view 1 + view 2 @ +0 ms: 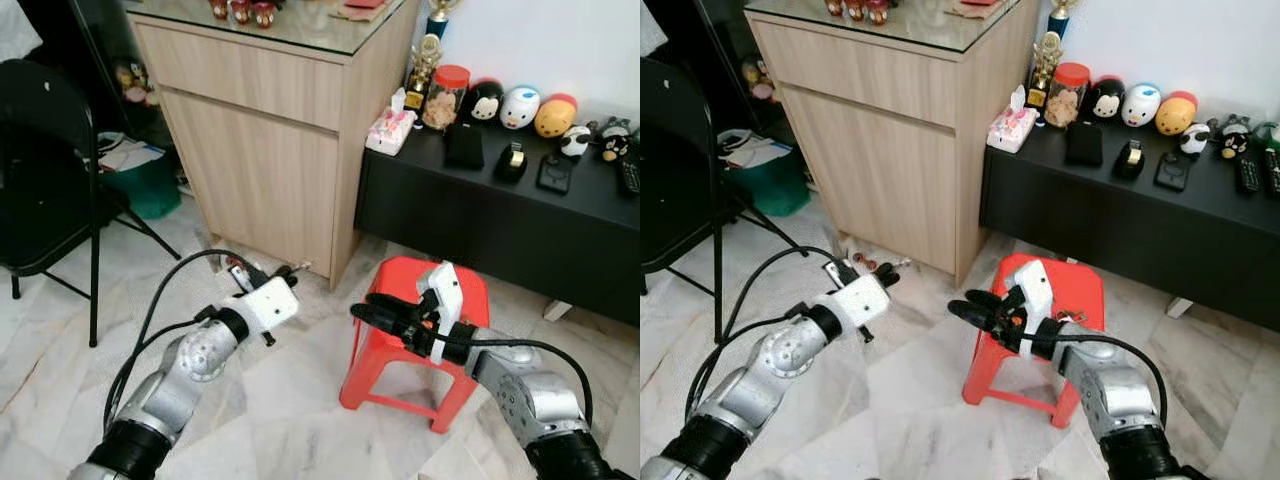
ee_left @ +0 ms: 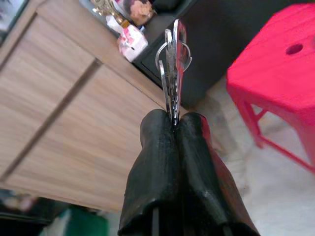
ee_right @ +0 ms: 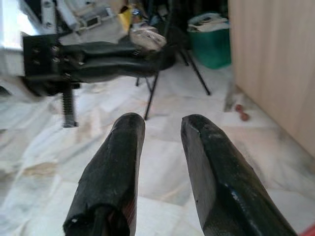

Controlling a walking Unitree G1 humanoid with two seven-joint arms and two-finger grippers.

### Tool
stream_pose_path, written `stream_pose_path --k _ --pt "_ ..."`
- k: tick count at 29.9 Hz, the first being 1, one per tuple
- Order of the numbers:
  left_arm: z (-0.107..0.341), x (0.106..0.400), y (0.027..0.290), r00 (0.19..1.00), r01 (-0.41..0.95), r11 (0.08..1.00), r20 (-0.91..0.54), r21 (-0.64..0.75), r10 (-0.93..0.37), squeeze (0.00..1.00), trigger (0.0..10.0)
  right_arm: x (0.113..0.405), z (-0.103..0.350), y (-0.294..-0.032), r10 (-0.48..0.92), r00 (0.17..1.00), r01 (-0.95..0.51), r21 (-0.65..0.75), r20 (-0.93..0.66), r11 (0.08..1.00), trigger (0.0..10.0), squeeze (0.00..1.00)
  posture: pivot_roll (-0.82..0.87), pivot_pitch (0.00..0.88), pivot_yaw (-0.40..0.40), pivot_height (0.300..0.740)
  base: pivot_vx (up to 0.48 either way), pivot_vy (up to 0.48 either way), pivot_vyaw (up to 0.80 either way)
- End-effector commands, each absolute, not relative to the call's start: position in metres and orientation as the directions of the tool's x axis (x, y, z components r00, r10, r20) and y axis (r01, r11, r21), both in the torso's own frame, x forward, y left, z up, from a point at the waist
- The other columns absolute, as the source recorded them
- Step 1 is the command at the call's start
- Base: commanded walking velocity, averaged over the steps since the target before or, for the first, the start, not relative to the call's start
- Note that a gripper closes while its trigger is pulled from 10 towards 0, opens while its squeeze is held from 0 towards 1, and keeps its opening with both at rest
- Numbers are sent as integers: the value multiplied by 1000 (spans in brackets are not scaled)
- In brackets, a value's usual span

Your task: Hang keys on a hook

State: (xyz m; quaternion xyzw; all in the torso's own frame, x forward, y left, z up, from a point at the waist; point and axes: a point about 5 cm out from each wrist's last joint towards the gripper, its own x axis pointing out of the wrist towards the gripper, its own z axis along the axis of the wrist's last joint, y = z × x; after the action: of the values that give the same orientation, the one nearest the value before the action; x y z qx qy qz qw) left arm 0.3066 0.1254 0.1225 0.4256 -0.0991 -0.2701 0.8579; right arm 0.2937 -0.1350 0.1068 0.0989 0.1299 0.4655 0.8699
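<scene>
Left gripper (image 2: pixel 174 123) pinched tight on keys (image 2: pixel 172 64), held in the air near the wooden cabinet (image 1: pixel 260 150), right gripper (image 3: pixel 162 132) narrowly open over the red stool (image 1: pixel 470 290); keys look light, stiff, slippery metal, ring dangles, so keep hold at blades.

- My left gripper (image 1: pixel 883 274) sits left of centre in the frame, low before the wooden cabinet (image 1: pixel 902 130).
- My right gripper (image 1: pixel 965 305) is at lower centre, pointing leftward over the near edge of the red stool (image 1: pixel 1075 290).
- A black folding chair (image 1: pixel 675 170) stands at the left edge.
- A black low table (image 1: pixel 1140 215) with plush toys spans the upper right.
</scene>
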Motion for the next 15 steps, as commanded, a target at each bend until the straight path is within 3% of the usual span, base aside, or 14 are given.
stream_pose_path --k 1,9,10,11,15 --pt "120 307 125 822 339 399 -62 852 -566 0 10000 289 109 -136 846 522 -783 334 -109 525 10000 0 107 113 -37 740 0 0 0" --pt "116 304 122 804 295 350 -33 889 -593 0 10000 290 115 -140 840 538 -766 379 -65 519 10000 0 103 108 -35 740 0 0 0" --pt "116 304 122 804 293 351 -30 890 -594 0 10000 290 115 -140 841 538 -765 383 -63 518 10000 71 104 106 -35 740 0 0 0" --pt "116 303 121 799 292 352 -25 889 -601 0 10000 288 116 -138 849 526 -776 381 -50 503 10000 973 104 105 -35 740 0 0 0" --pt "115 303 119 789 303 361 -19 882 -614 0 10000 287 116 -139 853 516 -799 318 -75 511 10000 1000 105 94 -33 740 0 0 0"
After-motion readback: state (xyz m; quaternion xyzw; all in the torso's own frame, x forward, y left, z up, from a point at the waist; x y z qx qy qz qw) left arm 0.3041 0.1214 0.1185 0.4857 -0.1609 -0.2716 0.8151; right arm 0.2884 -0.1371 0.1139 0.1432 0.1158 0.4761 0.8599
